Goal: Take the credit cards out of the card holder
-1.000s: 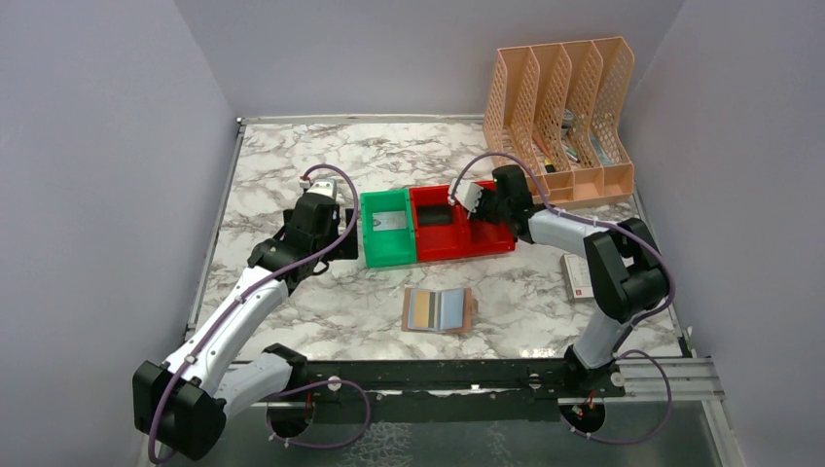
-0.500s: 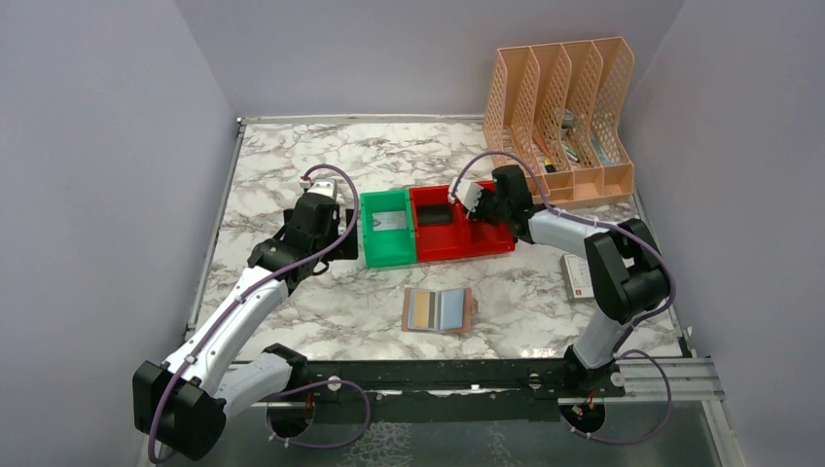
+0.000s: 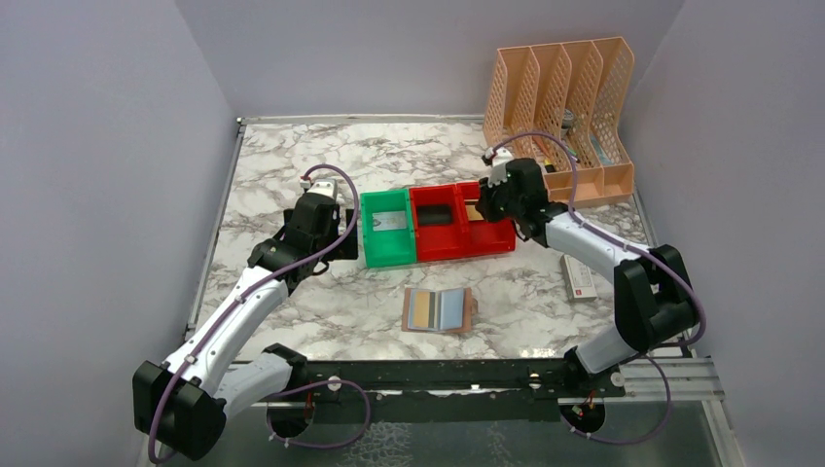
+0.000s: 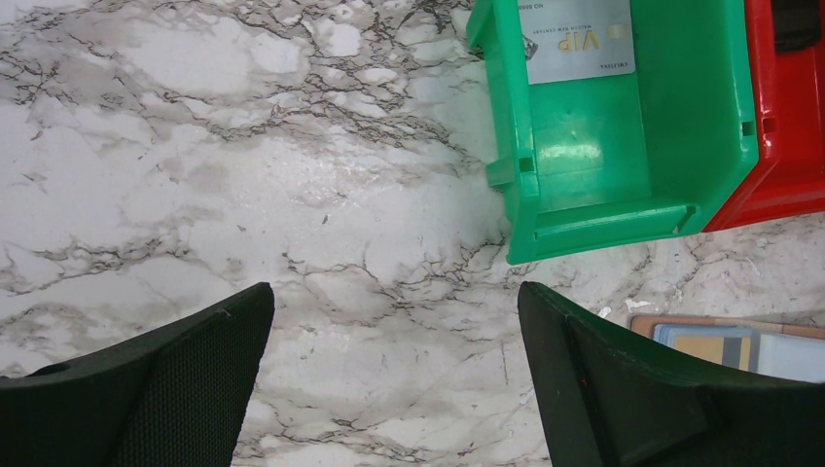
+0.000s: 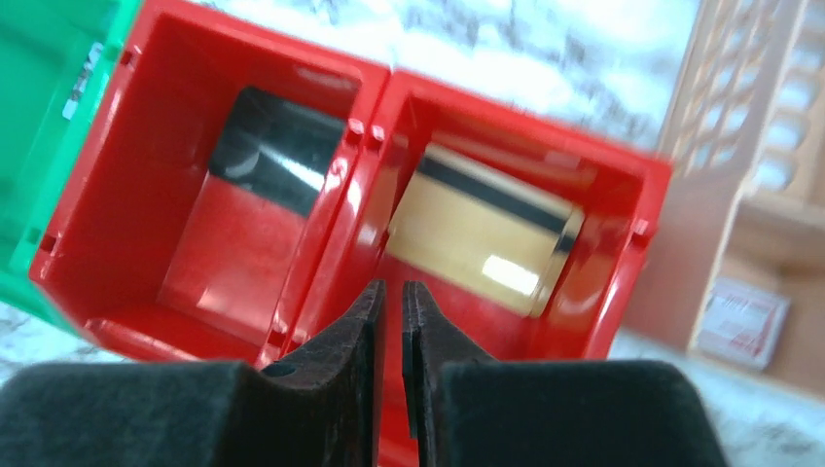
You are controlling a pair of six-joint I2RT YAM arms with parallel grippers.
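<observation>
Soft overhead light, faint shadows; right wrist view blurred, glare on the gold credit card (image 5: 467,229) and red bins (image 5: 224,263).

We record the right gripper (image 5: 391,292) shifted right and back from its earlier position, elbow swung outward. A gold card (image 5: 477,243) now shows uncovered in the right red bin (image 5: 598,282).

You have a white marble table (image 3: 282,161) with grey veins, and plain pale purple walls (image 3: 409,49) stand close around it on three sides. A peach plastic file rack (image 3: 545,88) sits at the far right corner of the table. A dark metal rail (image 3: 448,374) runs along the near edge, and the light is soft and even.
</observation>
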